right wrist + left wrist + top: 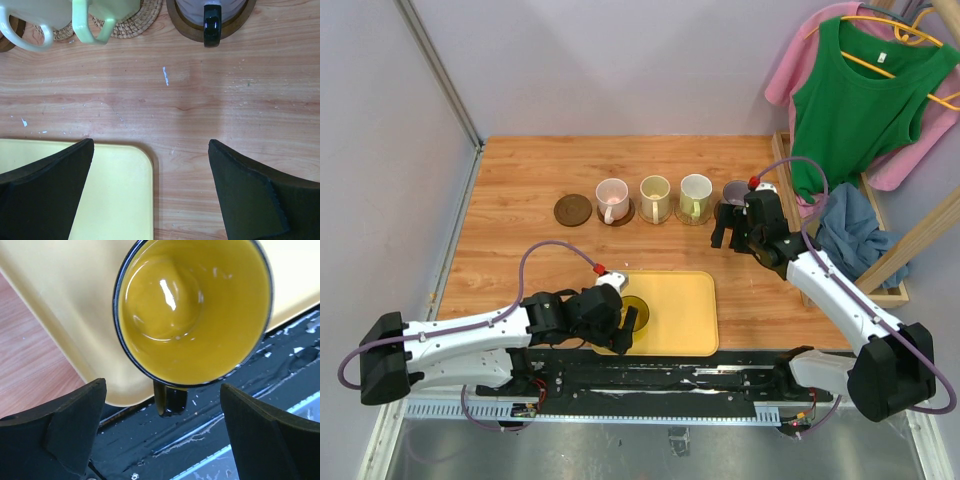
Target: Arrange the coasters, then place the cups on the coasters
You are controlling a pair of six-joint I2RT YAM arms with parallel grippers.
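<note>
The yellow cup (634, 310) stands on the yellow tray (685, 310). My left gripper (631, 326) is open around its near side. In the left wrist view the cup (192, 310) fills the top, and its dark handle (170, 399) points into the gap of the gripper (162, 435) without touching either finger. At the back, a row runs from an empty dark coaster (573, 209) to the pink cup (612, 200), the cream cup (655, 197), the whitish-green cup (696, 195) and the grey-purple cup (734, 191), each cup on a coaster. My right gripper (732, 237) hangs open just in front of the grey-purple cup, holding nothing.
The right wrist view shows the tray's corner (115, 190) below bare wood, a woven tan coaster (135, 22) and a dark brown coaster (235, 27) under the cups. Clothes on a wooden rack (880, 230) stand at the table's right edge. A black rail (670, 375) runs along the near edge.
</note>
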